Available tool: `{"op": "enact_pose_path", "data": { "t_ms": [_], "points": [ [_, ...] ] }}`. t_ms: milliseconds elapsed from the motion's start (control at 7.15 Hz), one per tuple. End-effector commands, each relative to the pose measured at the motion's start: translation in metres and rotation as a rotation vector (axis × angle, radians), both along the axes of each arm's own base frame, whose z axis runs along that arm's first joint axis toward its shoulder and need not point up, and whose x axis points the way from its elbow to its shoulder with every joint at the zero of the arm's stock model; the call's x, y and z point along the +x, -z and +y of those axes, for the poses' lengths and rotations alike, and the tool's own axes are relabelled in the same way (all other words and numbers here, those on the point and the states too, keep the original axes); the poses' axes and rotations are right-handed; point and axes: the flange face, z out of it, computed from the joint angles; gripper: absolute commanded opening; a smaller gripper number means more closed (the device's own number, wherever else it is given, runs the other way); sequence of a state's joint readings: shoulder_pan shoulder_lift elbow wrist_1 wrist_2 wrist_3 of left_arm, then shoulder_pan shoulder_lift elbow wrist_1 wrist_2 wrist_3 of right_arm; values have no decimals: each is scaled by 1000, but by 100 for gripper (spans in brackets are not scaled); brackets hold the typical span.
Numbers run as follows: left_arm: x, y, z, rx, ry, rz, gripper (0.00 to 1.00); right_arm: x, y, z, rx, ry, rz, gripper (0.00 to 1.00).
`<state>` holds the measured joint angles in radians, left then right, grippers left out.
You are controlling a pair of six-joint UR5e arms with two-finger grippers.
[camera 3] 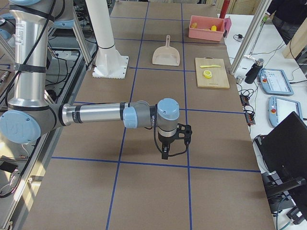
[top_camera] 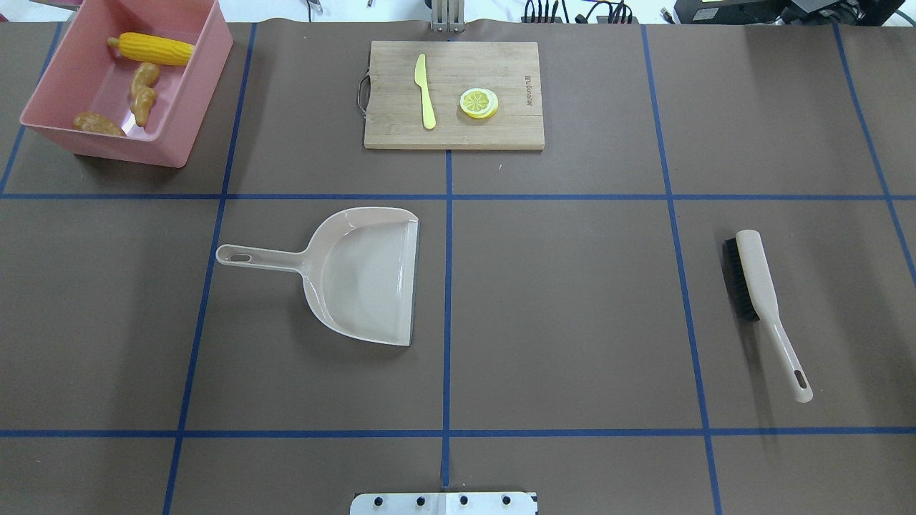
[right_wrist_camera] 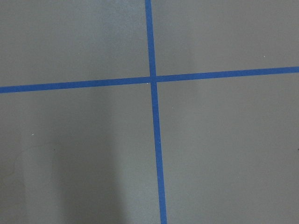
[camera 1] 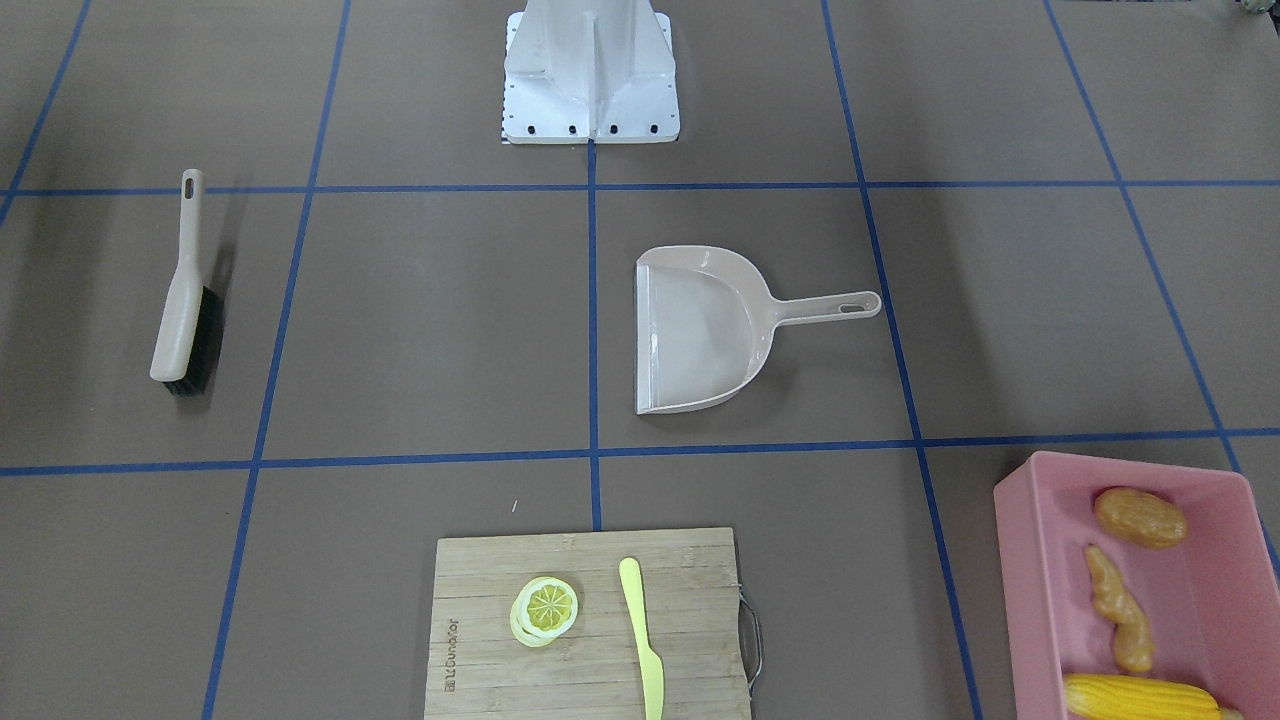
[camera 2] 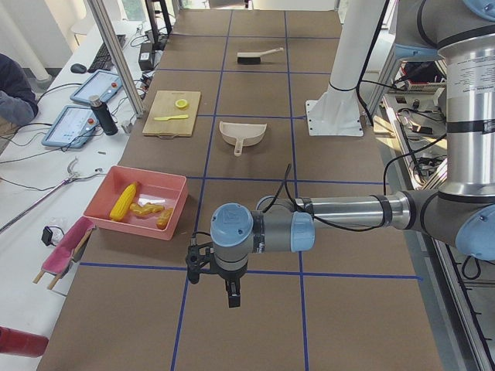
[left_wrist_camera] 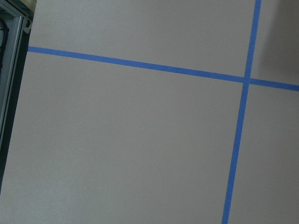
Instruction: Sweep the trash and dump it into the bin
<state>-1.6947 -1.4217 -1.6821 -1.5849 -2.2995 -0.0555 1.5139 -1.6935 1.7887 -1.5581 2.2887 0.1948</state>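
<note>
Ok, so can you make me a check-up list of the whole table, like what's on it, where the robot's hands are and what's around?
Surface: brown table with a blue tape grid.
Job's things: corn cob, potato and ginger root all lie inside the pink bin. The dustpan is empty, and the brush lies far from it.
Clutter: cutting board with a lemon slice and a knife.
Grippers: left gripper and right gripper hang over bare table; open or shut cannot be told.
Cables: a black cable loops by the left arm's wrist.
Surroundings: tablets and a person's sleeve beside the table.
</note>
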Motion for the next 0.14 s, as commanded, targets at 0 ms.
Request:
{"op": "enact_pose_path", "data": {
  "t_ms": [0],
  "points": [
    [2, 5, 20, 7, 0, 1, 99, 0, -1, 0, -1, 0, 0, 100]
  ]
}}
